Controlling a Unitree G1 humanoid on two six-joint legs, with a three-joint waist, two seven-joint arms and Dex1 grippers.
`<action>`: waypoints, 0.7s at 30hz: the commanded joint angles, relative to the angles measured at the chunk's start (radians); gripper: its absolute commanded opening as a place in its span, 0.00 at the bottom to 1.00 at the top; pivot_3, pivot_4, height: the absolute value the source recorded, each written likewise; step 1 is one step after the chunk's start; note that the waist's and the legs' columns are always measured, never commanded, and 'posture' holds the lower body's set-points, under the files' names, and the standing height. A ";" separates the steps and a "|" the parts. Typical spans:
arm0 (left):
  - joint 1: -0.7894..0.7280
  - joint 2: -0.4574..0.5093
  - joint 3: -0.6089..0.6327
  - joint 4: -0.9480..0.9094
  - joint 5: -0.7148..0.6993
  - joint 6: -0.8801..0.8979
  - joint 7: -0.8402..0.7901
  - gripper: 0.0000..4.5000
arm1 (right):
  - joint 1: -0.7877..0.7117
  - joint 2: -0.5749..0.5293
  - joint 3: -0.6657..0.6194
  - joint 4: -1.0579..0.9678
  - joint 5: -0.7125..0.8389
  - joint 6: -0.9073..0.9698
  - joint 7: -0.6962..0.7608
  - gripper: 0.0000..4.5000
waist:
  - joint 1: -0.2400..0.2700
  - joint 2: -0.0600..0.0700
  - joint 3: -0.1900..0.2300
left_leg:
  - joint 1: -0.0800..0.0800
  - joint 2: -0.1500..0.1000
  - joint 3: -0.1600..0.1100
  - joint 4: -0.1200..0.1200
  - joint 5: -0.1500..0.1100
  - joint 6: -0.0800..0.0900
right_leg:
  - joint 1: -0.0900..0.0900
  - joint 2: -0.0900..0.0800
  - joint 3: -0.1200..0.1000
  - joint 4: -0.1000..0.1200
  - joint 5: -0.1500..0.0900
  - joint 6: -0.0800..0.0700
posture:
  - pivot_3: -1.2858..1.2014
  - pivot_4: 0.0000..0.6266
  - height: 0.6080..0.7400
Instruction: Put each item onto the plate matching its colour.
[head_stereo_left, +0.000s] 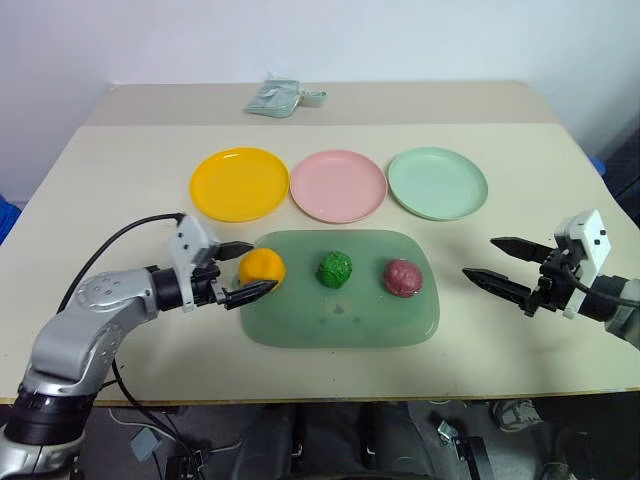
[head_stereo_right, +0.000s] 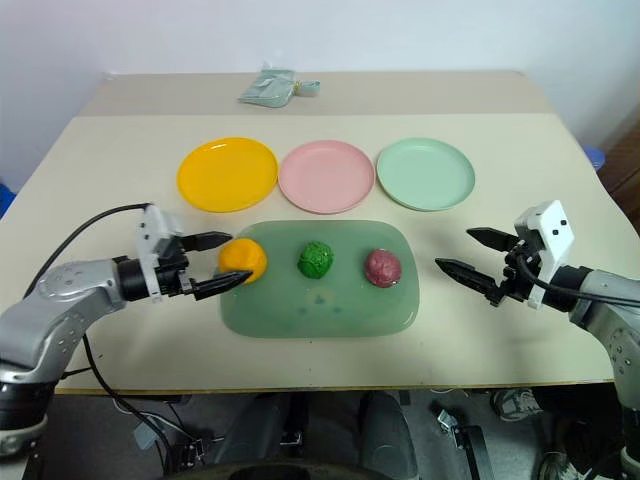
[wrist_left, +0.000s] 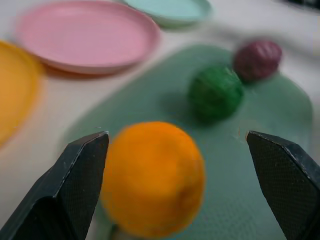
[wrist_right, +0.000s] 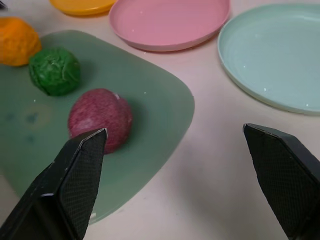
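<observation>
In the left wrist view the yellow-orange plate (wrist_left: 12, 90) and mint plate (wrist_left: 172, 10) are cut by the edges; the orange ball (wrist_left: 152, 177) looks blurred.

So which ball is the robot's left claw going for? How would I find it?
Find the big see-through green board in front of the three plates. Three small bumpy balls sit on it in a row. It's the orange ball at the left end, between the open left claw, nearest the yellow plate.
</observation>
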 joint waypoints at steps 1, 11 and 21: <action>-0.031 0.007 -0.060 0.060 0.097 -0.063 -0.018 1.00 | 0.007 0.001 -0.034 -0.054 0.017 -0.020 -0.010 0.99 | 0.000 0.000 0.000 | 0.000 0.000 0.000 0.000 0.000 0.000 | 0.000 0.000 0.000 0.000 0.000 0.000 | 0.52 0.24 1.00; -0.037 -0.041 -0.059 0.098 0.146 -0.093 0.004 0.71 | 0.039 0.052 0.000 -0.024 -0.020 -0.130 0.005 1.00 | 0.001 -0.001 0.000 | 0.000 0.000 0.000 0.001 0.000 0.001 | 0.001 0.002 0.000 0.000 0.000 0.000 | 0.52 0.24 1.00; -0.367 -0.215 0.096 0.456 0.263 -0.066 0.448 0.71 | -0.017 0.082 0.054 0.134 -0.082 -0.304 0.056 1.00 | 0.010 -0.002 0.001 | -0.001 -0.001 -0.001 0.006 0.000 0.002 | 0.003 0.004 -0.002 0.003 0.000 0.001 | 0.52 0.24 1.00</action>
